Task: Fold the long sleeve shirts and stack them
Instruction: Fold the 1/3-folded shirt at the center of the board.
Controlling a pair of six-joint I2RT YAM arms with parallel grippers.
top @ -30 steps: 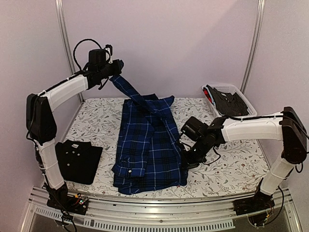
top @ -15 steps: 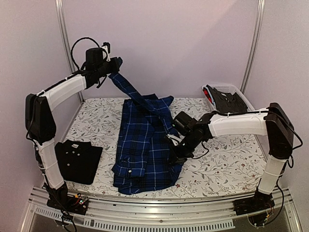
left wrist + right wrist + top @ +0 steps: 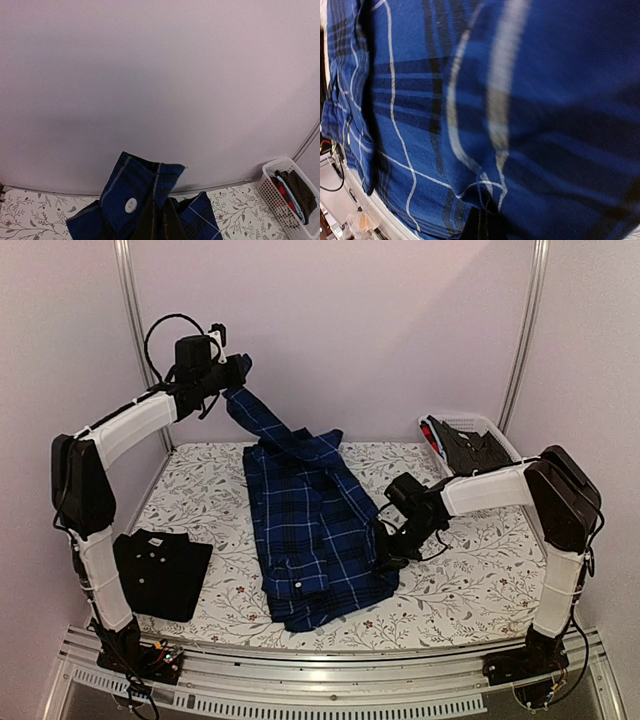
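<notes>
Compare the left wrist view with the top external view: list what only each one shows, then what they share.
Only the left wrist view: the white button on the raised sleeve cuff. Only the top external view: the folded black shirt and the right gripper at the right edge of the blue plaid shirt. Both: that shirt's sleeve pinched in the left gripper, the white basket and the floral table.
</notes>
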